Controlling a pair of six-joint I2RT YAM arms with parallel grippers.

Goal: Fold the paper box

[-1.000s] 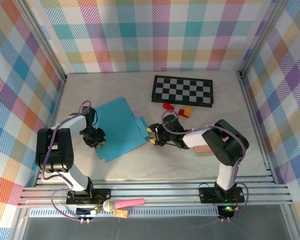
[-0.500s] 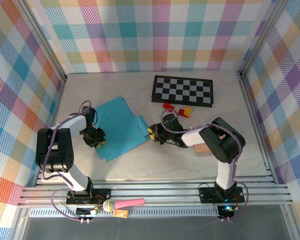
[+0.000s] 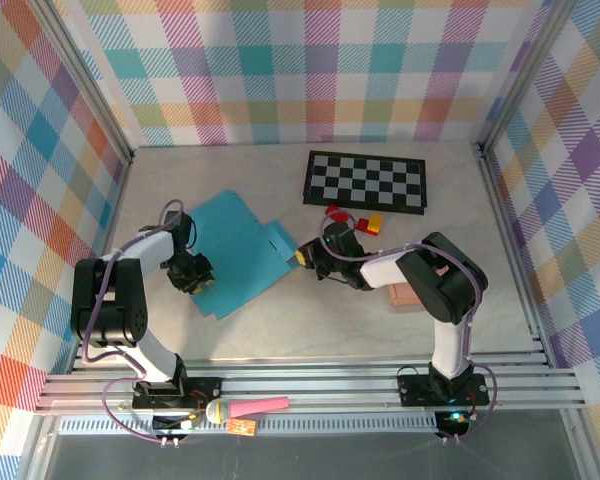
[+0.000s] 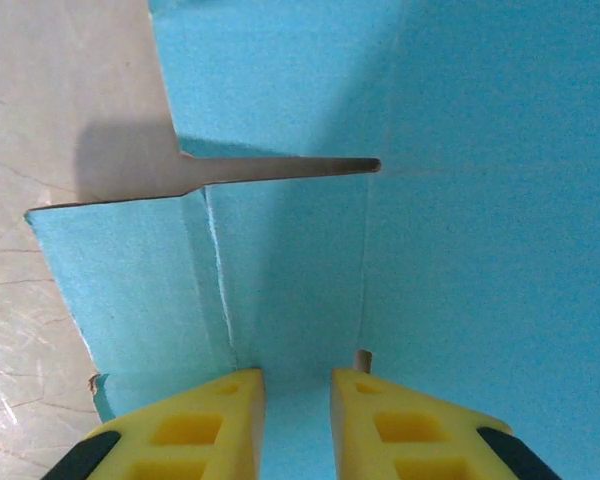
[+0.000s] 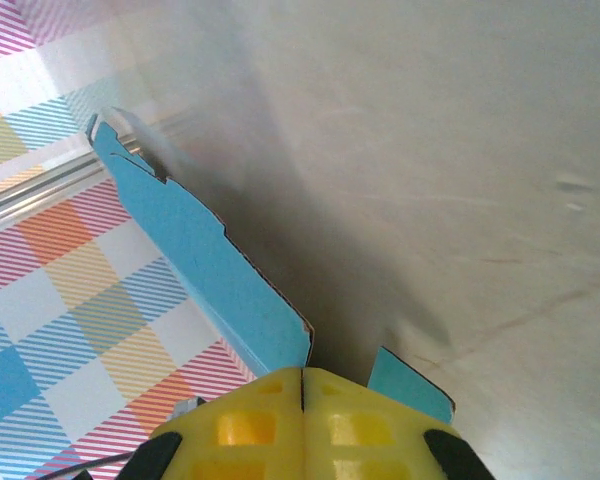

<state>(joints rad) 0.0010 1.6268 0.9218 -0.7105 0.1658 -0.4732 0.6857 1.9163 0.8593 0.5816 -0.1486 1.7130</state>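
The paper box (image 3: 235,250) is a flat blue sheet on the table, left of centre. My left gripper (image 3: 195,280) rests at its lower left edge. In the left wrist view its yellow fingers (image 4: 225,420) stand a little apart over the blue sheet (image 4: 460,200), which fills the gap beside a crease and a slit. My right gripper (image 3: 302,257) is at the sheet's right edge. In the right wrist view its jaws (image 5: 302,375) are pressed together, and a raised blue flap (image 5: 200,250) runs into the seam between them.
A black-and-white chessboard (image 3: 365,180) lies at the back right, with a red piece (image 3: 335,212) and a yellow piece (image 3: 375,222) just in front of it. A tan block (image 3: 405,295) sits under the right arm. Plaid walls close in three sides.
My right gripper has closed on the sheet's right edge and moved slightly toward the back. The right flap has lifted and the sheet's outline has narrowed. The left gripper has hardly moved.
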